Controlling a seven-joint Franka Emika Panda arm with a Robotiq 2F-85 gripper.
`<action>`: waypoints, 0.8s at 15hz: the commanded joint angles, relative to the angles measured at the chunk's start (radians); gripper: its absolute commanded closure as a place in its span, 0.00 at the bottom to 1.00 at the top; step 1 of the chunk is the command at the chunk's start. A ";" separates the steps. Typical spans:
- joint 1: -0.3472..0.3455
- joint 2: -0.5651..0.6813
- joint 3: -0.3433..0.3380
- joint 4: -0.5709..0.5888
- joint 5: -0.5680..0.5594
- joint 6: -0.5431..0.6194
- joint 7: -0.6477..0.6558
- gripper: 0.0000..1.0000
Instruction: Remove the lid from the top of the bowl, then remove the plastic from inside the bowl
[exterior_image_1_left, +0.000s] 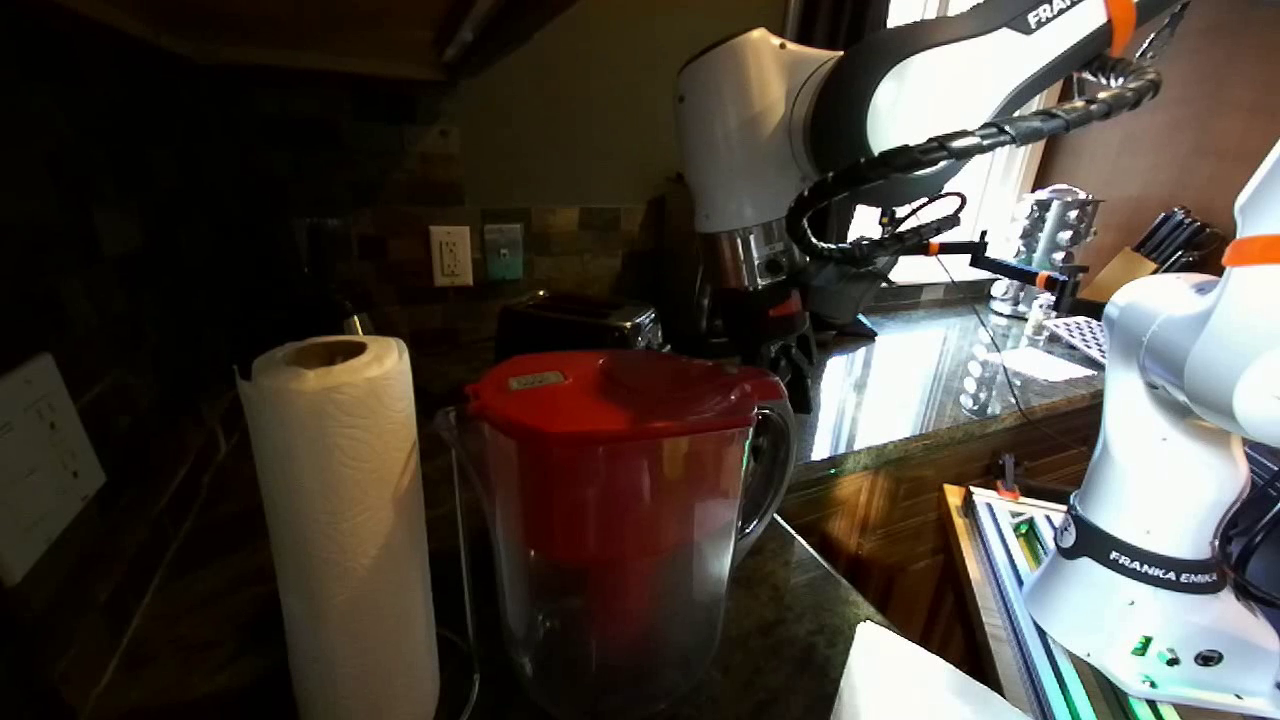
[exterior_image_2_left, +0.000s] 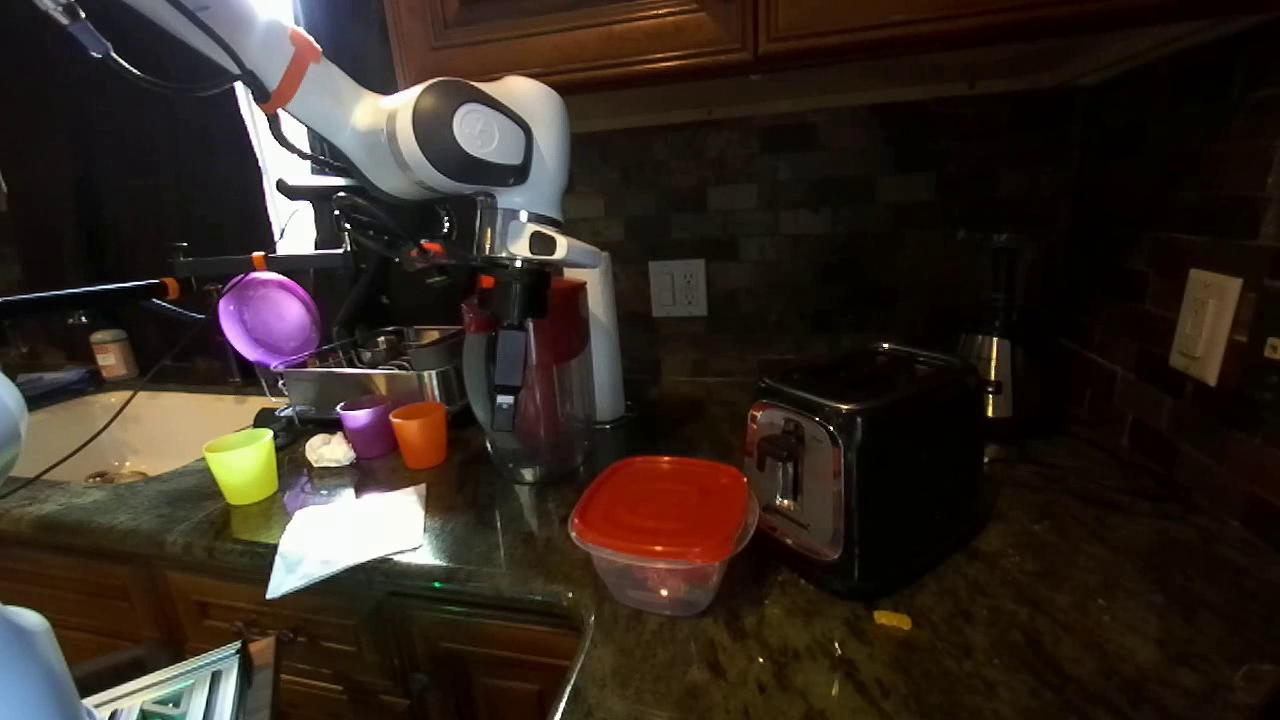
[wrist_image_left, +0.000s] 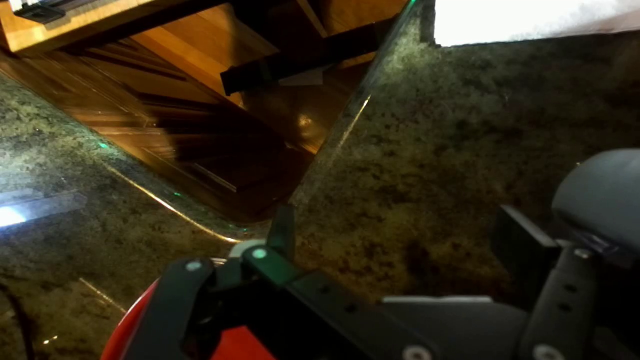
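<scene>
The bowl (exterior_image_2_left: 650, 588) is a clear, squarish plastic container standing on the counter in front of the toaster. Its red lid (exterior_image_2_left: 660, 505) lies on top of it. Part of the red lid also shows at the lower left of the wrist view (wrist_image_left: 240, 344), behind the gripper's linkage. I cannot make out the plastic inside the bowl. In the exterior view with the pitcher in front, the bowl is hidden. My gripper (wrist_image_left: 405, 232) is open and empty, pointing down. In both exterior views the gripper (exterior_image_1_left: 790, 375) (exterior_image_2_left: 508, 400) is beside the pitcher's handle, apart from the bowl.
A red-topped water pitcher (exterior_image_1_left: 610, 480) (exterior_image_2_left: 560, 390) stands close to the gripper, with a paper towel roll (exterior_image_1_left: 345, 530) behind. A black toaster (exterior_image_2_left: 880, 470) touches or nearly touches the bowl. Cups (exterior_image_2_left: 418, 435), a white sheet (exterior_image_2_left: 350, 530) and the counter's inner corner edge (exterior_image_2_left: 585, 630) are nearby.
</scene>
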 joint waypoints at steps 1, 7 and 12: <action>0.028 0.002 -0.028 0.002 -0.007 -0.002 0.006 0.00; 0.009 -0.044 -0.051 -0.025 0.004 -0.010 0.019 0.00; 0.028 0.002 -0.028 0.002 -0.007 -0.002 0.006 0.00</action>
